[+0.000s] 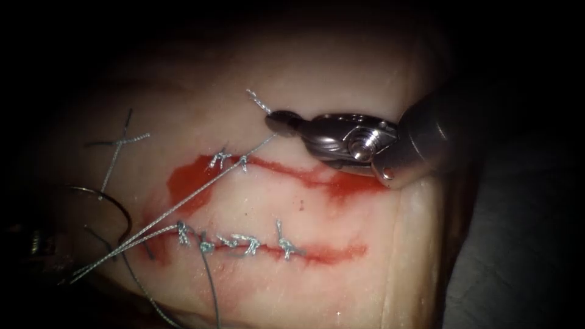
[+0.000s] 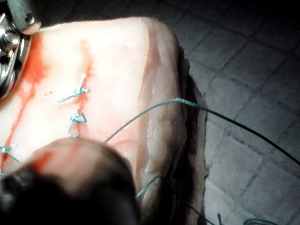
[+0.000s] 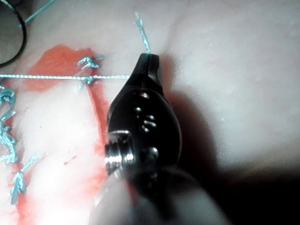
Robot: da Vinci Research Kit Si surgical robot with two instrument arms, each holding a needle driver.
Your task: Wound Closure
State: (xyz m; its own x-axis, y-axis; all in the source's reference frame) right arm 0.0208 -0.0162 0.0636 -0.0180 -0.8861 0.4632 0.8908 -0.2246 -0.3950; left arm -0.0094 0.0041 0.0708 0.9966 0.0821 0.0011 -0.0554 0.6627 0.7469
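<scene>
Two cuts on the tissue (image 1: 341, 79), each with red fluid (image 1: 189, 180); upper cut (image 1: 292, 173) has two knots, lower cut (image 1: 329, 253) a row of stitches (image 1: 244, 244). Needle (image 1: 119, 210) lies free at left of frame, off both cuts' left ends, held by nothing; can't tell if its tip is in tissue. Thread (image 1: 201, 189) runs taut from lower left, over an upper knot, to the right tool (image 1: 277, 120) at upper centre: jaws closed on thread, short tail past the tip. Left tool's state: can't tell.

Curved needle (image 1: 116, 210) lying free, left of cut (image 1: 292, 173)
</scene>
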